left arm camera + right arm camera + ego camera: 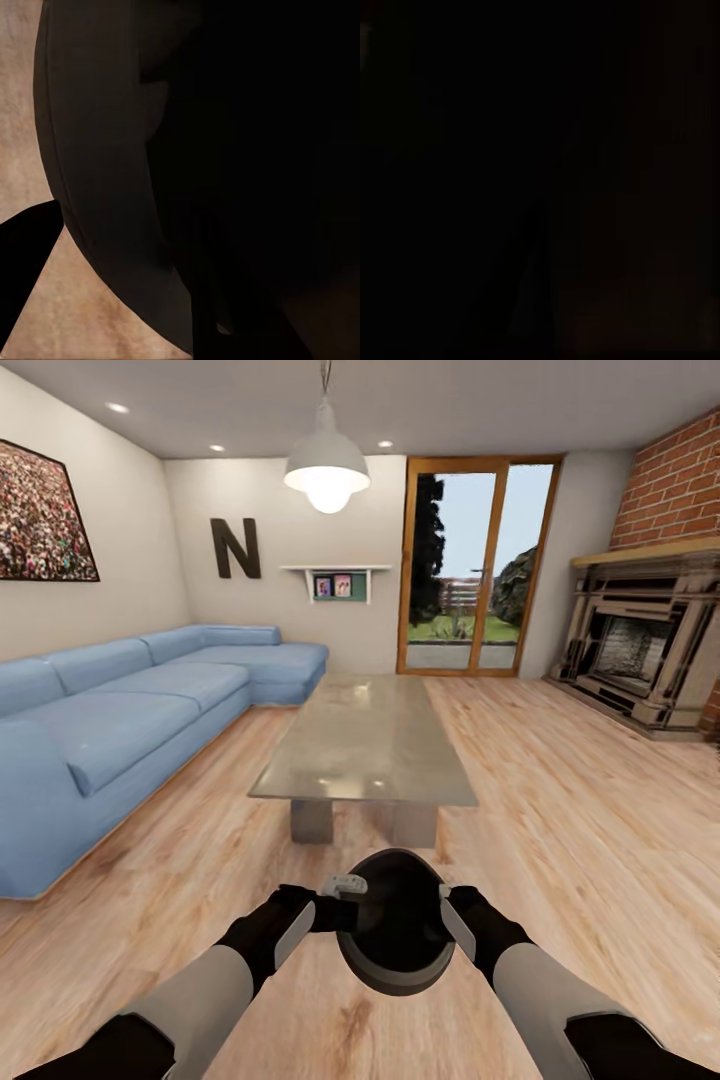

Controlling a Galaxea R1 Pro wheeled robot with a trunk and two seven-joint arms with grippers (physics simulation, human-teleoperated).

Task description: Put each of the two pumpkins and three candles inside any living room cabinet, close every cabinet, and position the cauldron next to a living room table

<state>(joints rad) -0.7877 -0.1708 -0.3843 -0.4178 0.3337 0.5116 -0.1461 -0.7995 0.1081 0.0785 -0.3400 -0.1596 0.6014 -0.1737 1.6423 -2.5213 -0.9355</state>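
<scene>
I hold the black cauldron (395, 950) above the wood floor between both arms, its wide mouth tipped toward my head camera. My left gripper (338, 900) clamps the rim on one side and my right gripper (452, 918) clamps the opposite side. The low glass-topped table (370, 740) stands just beyond the cauldron, its near end a short gap away. In the left wrist view the cauldron's dark curved wall (105, 150) is close up, with floor behind it. The right wrist view is black. The pumpkins, candles and cabinet are out of view.
A blue corner sofa (120, 720) runs along the left wall. The stone fireplace (640, 650) stands at the right under brick. A glass door (470, 570) is at the back. Open plank floor (580, 810) lies right of the table.
</scene>
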